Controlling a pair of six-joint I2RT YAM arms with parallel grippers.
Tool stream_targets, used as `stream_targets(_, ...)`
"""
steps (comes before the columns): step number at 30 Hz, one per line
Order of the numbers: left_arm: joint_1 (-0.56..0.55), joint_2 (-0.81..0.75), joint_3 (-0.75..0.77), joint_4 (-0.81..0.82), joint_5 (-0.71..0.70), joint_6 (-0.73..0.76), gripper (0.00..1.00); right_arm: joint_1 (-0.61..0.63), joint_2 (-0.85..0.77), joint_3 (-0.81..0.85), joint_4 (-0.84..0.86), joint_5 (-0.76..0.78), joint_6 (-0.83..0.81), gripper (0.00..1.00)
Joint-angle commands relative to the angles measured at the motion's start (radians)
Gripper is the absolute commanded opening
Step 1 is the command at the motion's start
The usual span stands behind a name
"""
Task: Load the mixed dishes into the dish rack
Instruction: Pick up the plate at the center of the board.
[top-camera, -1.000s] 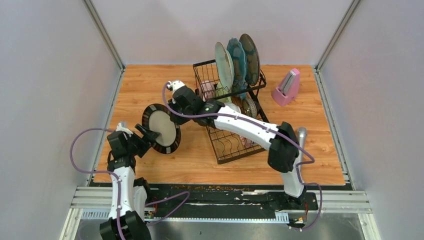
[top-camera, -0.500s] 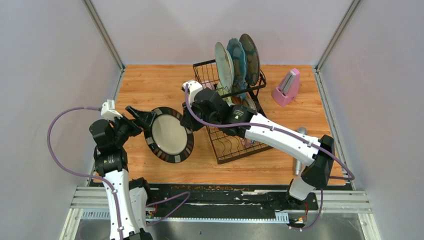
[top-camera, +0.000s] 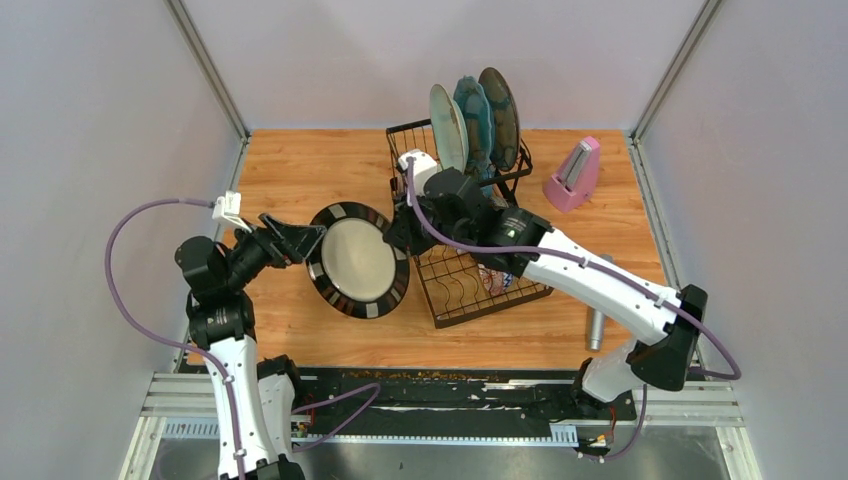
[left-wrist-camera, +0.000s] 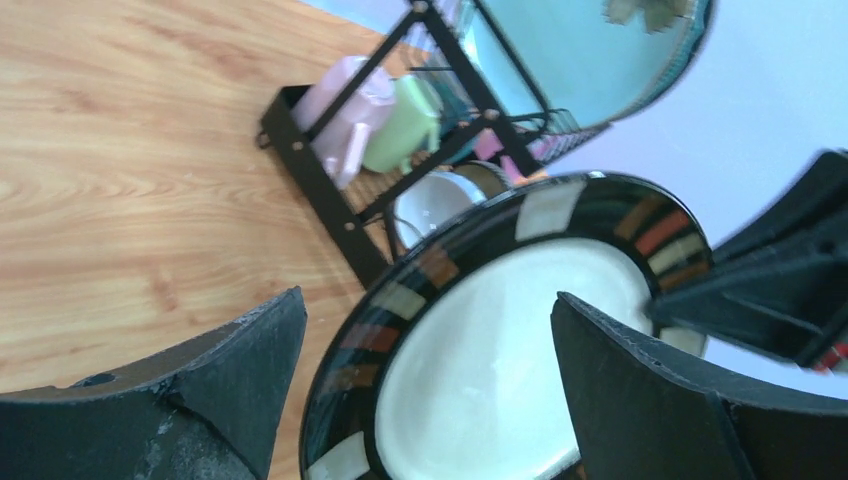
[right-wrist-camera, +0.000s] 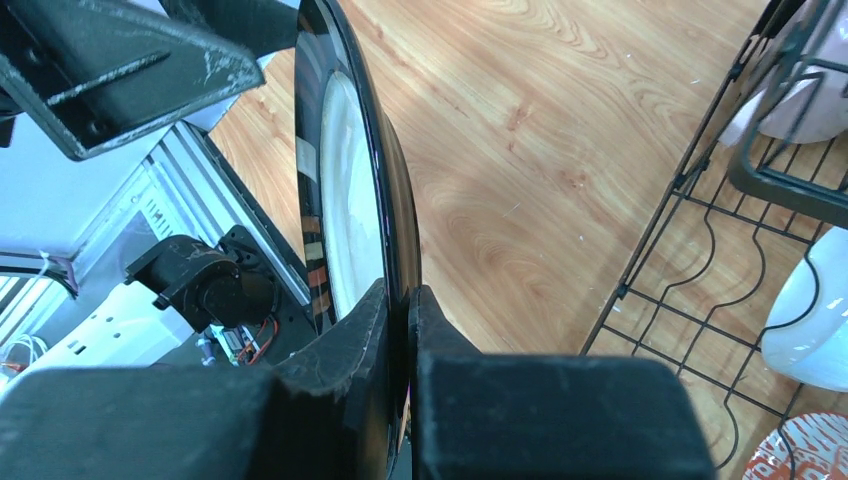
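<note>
A black-rimmed round ceramic plate (top-camera: 358, 260) with coloured patches on its rim and a cream centre hangs tilted on edge above the bench, centre-left in the top view. The right pincer (right-wrist-camera: 400, 312) clamps its right rim. Just right of it lies the large black wire dish rack (top-camera: 460, 290), low wavy tray nearer, tall basket toward the top. Three large plates stand upright there: pale-green (top-camera: 447, 130), teal (top-camera: 473, 120), dark (top-camera: 500, 115). Below them sit a pink mug (left-wrist-camera: 345, 115), a pale-green mug (left-wrist-camera: 405, 125) and a white bowl (left-wrist-camera: 430, 205); a red-patterned bowl (right-wrist-camera: 800, 455) rests in the tray.
</note>
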Motion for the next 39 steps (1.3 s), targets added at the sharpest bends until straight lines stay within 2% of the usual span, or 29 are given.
stream_targets(1,-0.004,0.024,-0.005,0.194,0.202,-0.061,0.97,-0.042,-0.125,0.019,0.172,-0.075,0.036,0.00)
stream_targets(4,-0.009,0.043,-0.033,0.311,0.312,-0.128,0.94,-0.077,-0.149,0.014,0.174,-0.142,0.038,0.00)
stream_targets(10,-0.076,0.057,-0.041,0.408,0.371,-0.164,0.86,-0.186,-0.183,-0.003,0.189,-0.352,0.062,0.00)
stream_targets(12,-0.105,0.078,-0.035,0.420,0.393,-0.165,0.80,-0.217,-0.194,-0.013,0.203,-0.414,0.071,0.00)
stream_targets(14,-0.131,0.093,-0.032,0.440,0.407,-0.174,0.66,-0.238,-0.202,-0.020,0.209,-0.435,0.075,0.00)
stream_targets(17,-0.169,0.106,-0.021,0.453,0.426,-0.182,0.51,-0.265,-0.211,-0.034,0.221,-0.471,0.084,0.00)
stream_targets(20,-0.201,0.119,-0.003,0.456,0.427,-0.184,0.30,-0.275,-0.218,-0.051,0.258,-0.530,0.092,0.00)
stream_targets(26,-0.265,0.127,0.001,0.546,0.394,-0.250,0.01,-0.277,-0.219,-0.086,0.310,-0.623,0.093,0.00)
stream_targets(33,-0.314,0.126,-0.017,0.691,0.346,-0.361,0.00,-0.277,-0.219,-0.115,0.321,-0.638,0.081,0.01)
stream_targets(39,-0.346,0.172,-0.050,1.003,0.274,-0.563,0.00,-0.277,-0.213,-0.155,0.320,-0.616,0.111,0.16)
